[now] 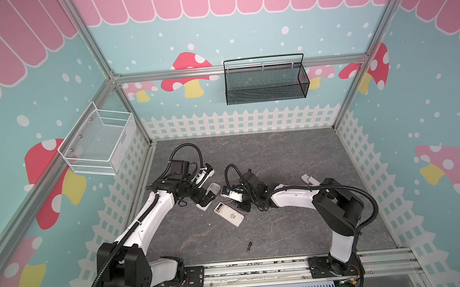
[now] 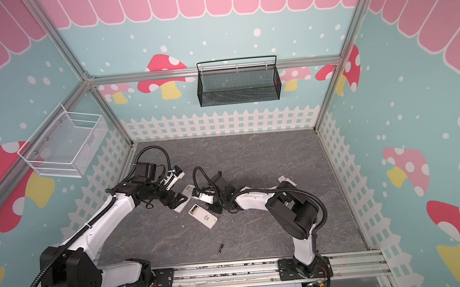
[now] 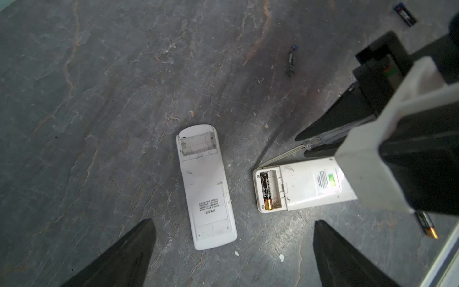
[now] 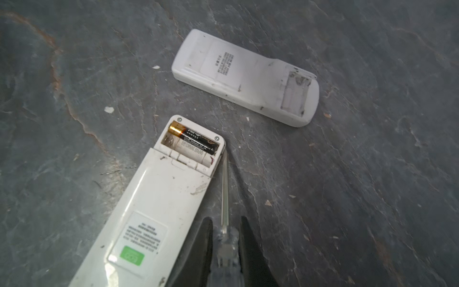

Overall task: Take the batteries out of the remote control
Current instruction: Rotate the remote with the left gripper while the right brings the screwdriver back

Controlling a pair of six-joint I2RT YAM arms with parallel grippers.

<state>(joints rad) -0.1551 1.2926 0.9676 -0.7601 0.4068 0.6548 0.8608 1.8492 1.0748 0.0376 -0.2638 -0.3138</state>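
one battery left in its bay, three or so already out

the right gripper (image 4: 226, 220) has its jaws drawn narrow around the clear handle of a screwdriver (image 4: 225, 188). the thin shaft runs forward along the side of the green-sticker remote (image 4: 159, 198), and its tip is at the corner of the open battery bay. it looks to touch the casing, not the cell. in that bay one black and gold battery (image 4: 196, 139) sits in the far slot. the slot beside it is bare white plastic.

the left gripper (image 3: 233, 221) has its jaws spread wide and holds nothing. it hangs above the second remote (image 3: 206, 188), which lies back-up just beside the first, its cover off and its bay empty.

further out on the table (image 1: 279, 151), a loose battery (image 1: 249, 247) with a gold end lies near the front rail, well apart from both remotes. the left wrist view shows a blue-purple battery (image 3: 404, 14) off in the distance. it also shows a dark cylinder (image 3: 291, 61) with a bluish tip that is probably its twin, though it is too small to be sure.

so the job looks mostly done: the second remote is cleared and half the other is too. what is left is to lever out the last cell, and the tip needs to move from the casing edge into the bay to catch an end of it.
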